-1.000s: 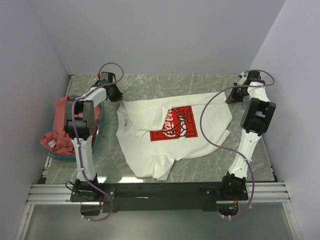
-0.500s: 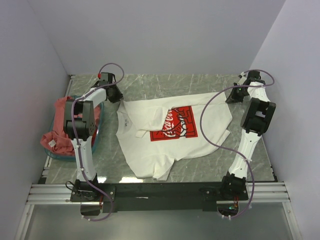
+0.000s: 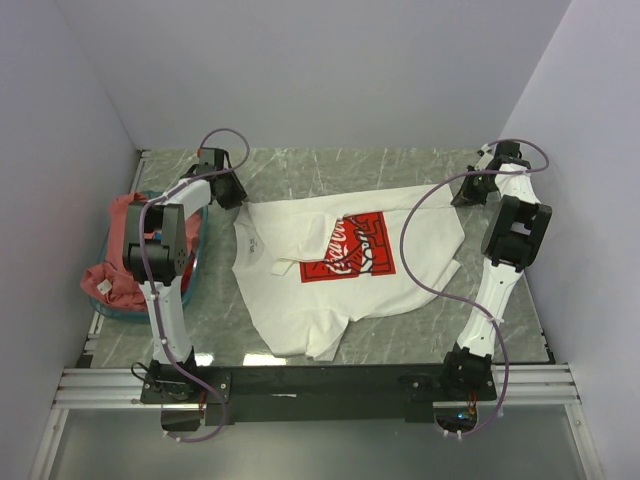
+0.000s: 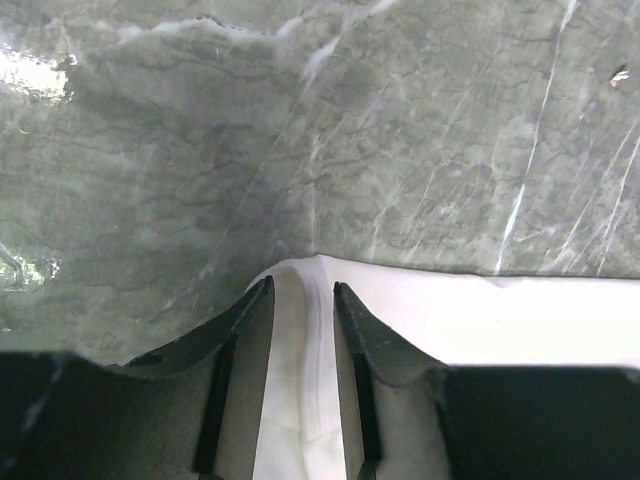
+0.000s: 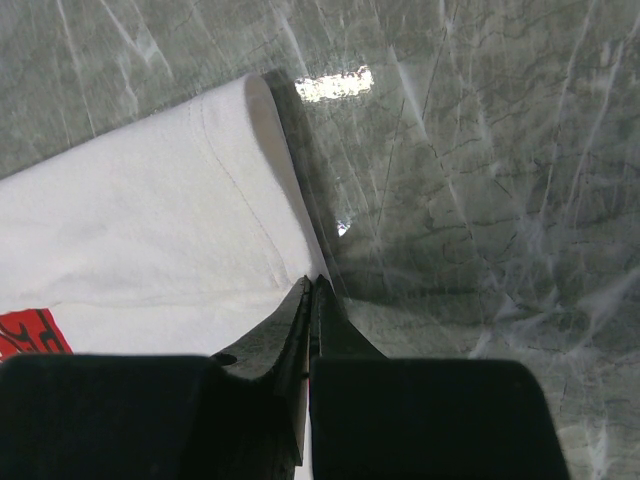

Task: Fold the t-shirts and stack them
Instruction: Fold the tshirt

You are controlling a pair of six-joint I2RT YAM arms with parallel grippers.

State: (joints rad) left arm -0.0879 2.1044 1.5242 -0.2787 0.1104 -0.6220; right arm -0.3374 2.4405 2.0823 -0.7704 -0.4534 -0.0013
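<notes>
Marble table [image 4: 400,150]; white t-shirt [image 4: 500,312] inside left gripper [image 4: 302,286]

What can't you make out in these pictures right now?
- Top view: salmon-red t-shirt partly hidden by the left arm and basket.
- Right wrist view: whether the shut right gripper pinches the white t-shirt; its fingers cover the contact.
- Top view: print lettering too small.

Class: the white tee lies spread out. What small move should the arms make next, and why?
Probably close the left end effector: the right one is shut on a corner of the tee, which lies flat, and the left end effector stands parted.
</notes>
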